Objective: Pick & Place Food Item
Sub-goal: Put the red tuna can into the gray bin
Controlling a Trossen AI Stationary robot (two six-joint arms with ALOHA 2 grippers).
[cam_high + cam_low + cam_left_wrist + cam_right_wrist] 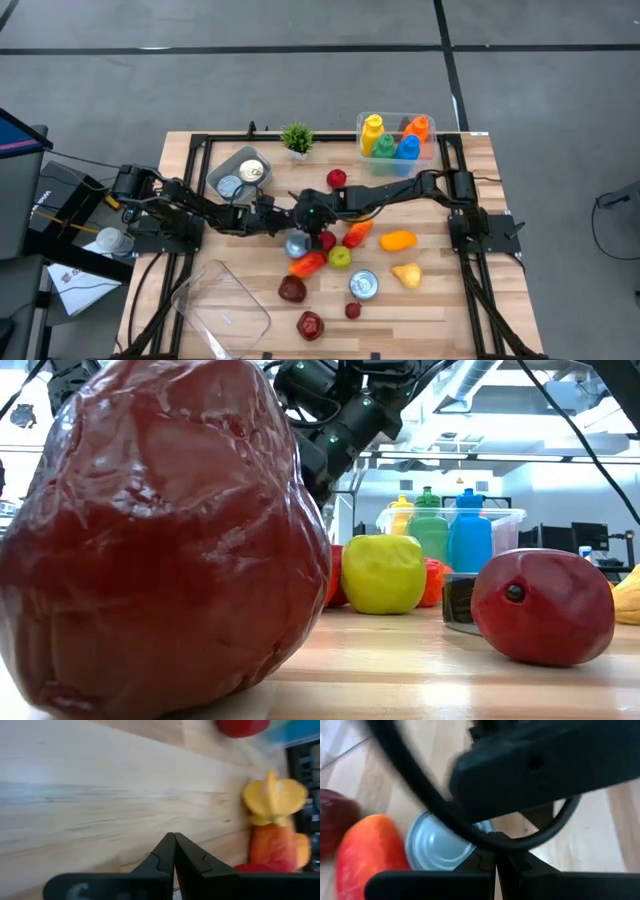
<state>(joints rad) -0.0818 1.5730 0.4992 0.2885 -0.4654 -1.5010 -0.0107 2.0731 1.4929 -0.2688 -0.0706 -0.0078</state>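
i see the food scattered near the table's (450,290) middle: a glossy, waxy red-orange fruit (308,264), a smooth green apple (340,257), an orange pepper (357,234), and a round metal can (296,244). my left gripper (285,218) and right gripper (303,213) meet above the can, both pinched closed with nothing between them.

Both dark arms reach inward from the table's left and right edges and meet near its middle, stretched low over the top. The left gripper (283,221) has its fingers (167,851) pressed together with nothing between them. The right gripper (303,214) sits just beside it, its fingers (487,862) also closed flat together, partly crossed by the left arm's body and cable.
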